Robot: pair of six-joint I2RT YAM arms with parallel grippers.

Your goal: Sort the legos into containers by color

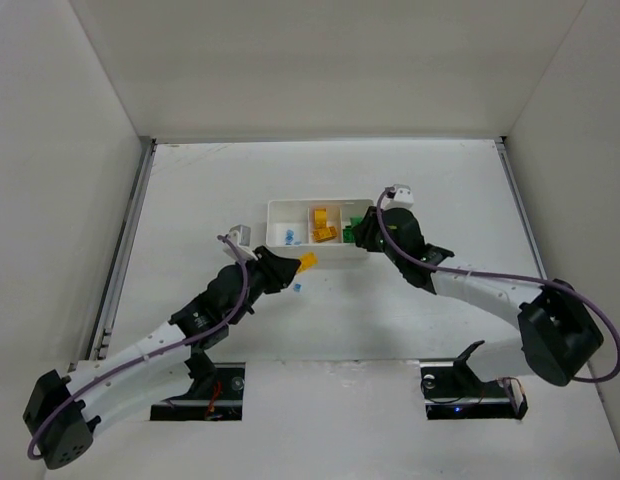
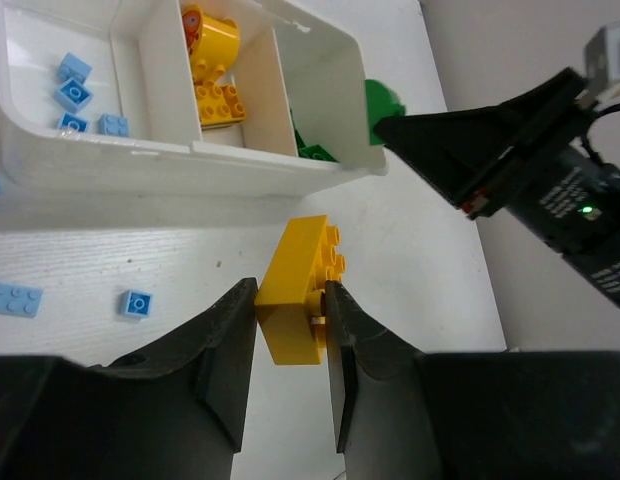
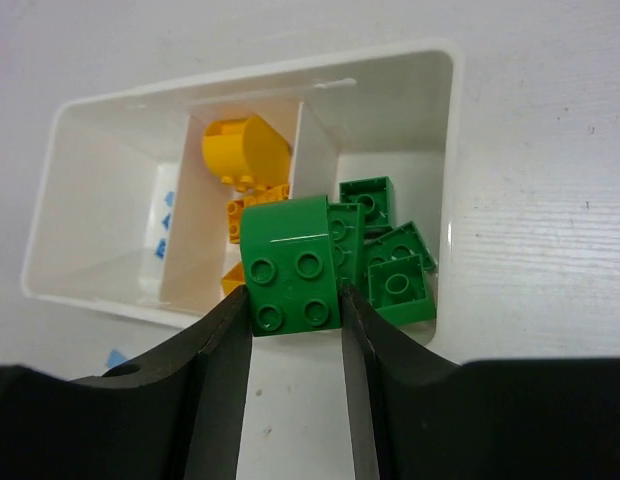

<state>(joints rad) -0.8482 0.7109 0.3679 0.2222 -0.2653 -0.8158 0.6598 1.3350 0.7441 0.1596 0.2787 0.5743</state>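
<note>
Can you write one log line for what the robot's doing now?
left jaws: shut on yellow brick | right jaws: shut on green brick at green compartment | blue bricks loose on table

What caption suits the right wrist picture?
Right fingers grip a green brick over the tray, beside other green bricks in its end compartment.

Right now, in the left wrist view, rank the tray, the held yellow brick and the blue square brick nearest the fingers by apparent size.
1. tray, largest even though cropped.
2. yellow brick, close to the camera, so its size is exaggerated.
3. blue square brick, clearly smallest.
</note>
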